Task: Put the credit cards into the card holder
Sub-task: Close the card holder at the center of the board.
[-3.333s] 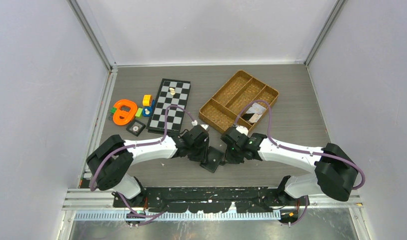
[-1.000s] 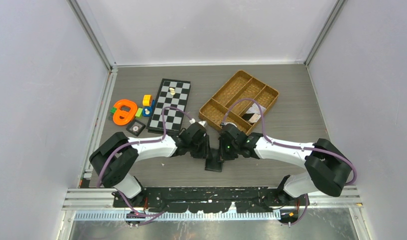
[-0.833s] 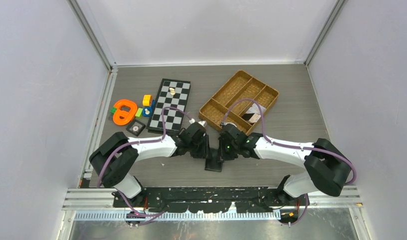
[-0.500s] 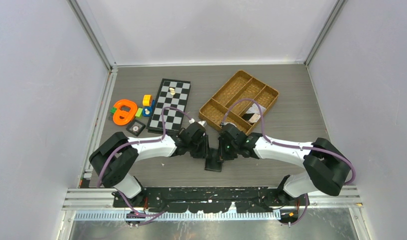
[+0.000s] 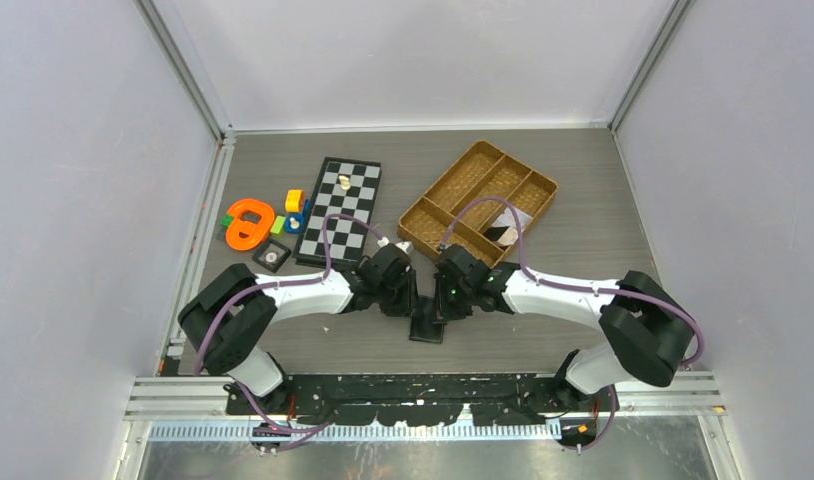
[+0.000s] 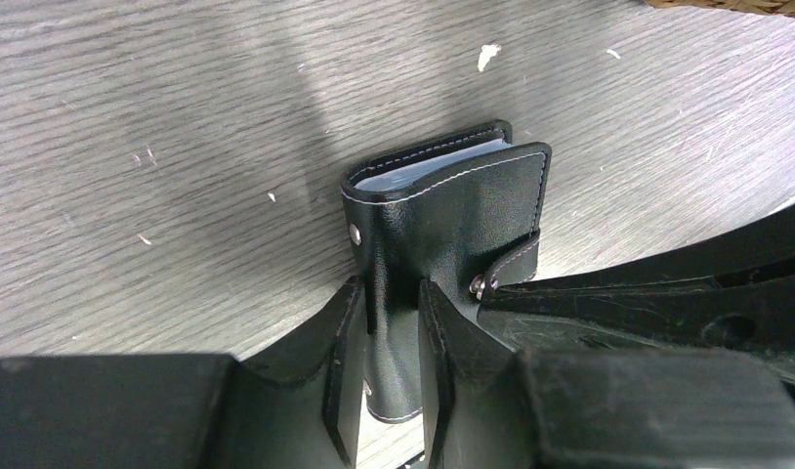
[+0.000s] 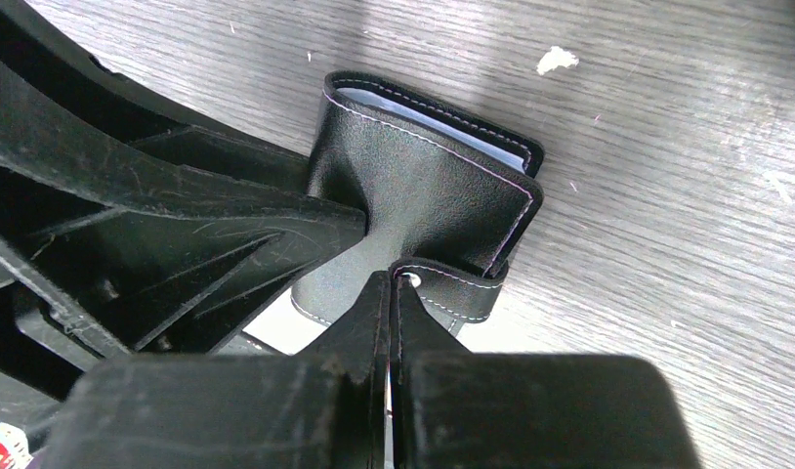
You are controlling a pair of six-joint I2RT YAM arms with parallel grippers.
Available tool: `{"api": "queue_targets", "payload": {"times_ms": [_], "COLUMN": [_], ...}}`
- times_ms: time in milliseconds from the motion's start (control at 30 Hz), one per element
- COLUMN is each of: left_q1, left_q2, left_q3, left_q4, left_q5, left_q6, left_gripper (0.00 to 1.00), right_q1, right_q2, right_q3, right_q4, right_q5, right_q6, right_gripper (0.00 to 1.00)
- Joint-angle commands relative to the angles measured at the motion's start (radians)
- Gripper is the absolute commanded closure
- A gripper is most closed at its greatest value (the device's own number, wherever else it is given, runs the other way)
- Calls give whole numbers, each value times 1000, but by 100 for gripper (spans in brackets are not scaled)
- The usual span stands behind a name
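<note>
The black card holder [image 5: 427, 326] stands folded on the table between my two grippers. In the left wrist view the card holder [image 6: 452, 210] shows pale card edges [image 6: 423, 168] in its pockets, and my left gripper [image 6: 392, 337] is part shut around its spine side. In the right wrist view my right gripper [image 7: 389, 293] is shut on the snap strap [image 7: 450, 285] of the card holder [image 7: 423, 195]. A whitish card and a dark card [image 5: 503, 232] lie in the brown tray. In the top view the left gripper [image 5: 411, 305] and right gripper [image 5: 439, 308] almost touch.
The brown woven divided tray [image 5: 438, 225] stands just behind the grippers. The chessboard [image 5: 338, 210] lies at the back left, with an orange toy [image 5: 248, 222], coloured blocks [image 5: 294, 201] and a small black square piece [image 5: 271, 256] beside it.
Since 3.3 s ago the right gripper has moved left against the card holder, which now stands more folded. Over the last second almost nothing has moved.
</note>
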Motion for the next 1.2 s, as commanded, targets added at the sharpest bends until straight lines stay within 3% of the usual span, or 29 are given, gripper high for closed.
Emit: {"api": "queue_targets", "payload": {"times_ms": [0,633,900,1033,1167], "left_q1": [-7,0,9,19,36], "left_q2": [26,11,-8,-33,-80], "left_q3": [-21,-36,-48,-51,-32], "left_q4": [21,29,32,35,-1], "left_q5": [-1,-1,-9,-10,-32], "left_q6": [-7,-12,-11,4,37], "left_gripper": [76,76,75,68,56], "right_q1": [8,7,8,7,8], "right_q2": [74,217,167,102,28], "right_q3": [7,70,77,97,151], "right_q4": [12,-132,-125,-116,-144], "right_q5": [6,89,85,63,62], "right_q6": [17,66,49,15,-33], "right_gripper": [99,99,99,100,92]}}
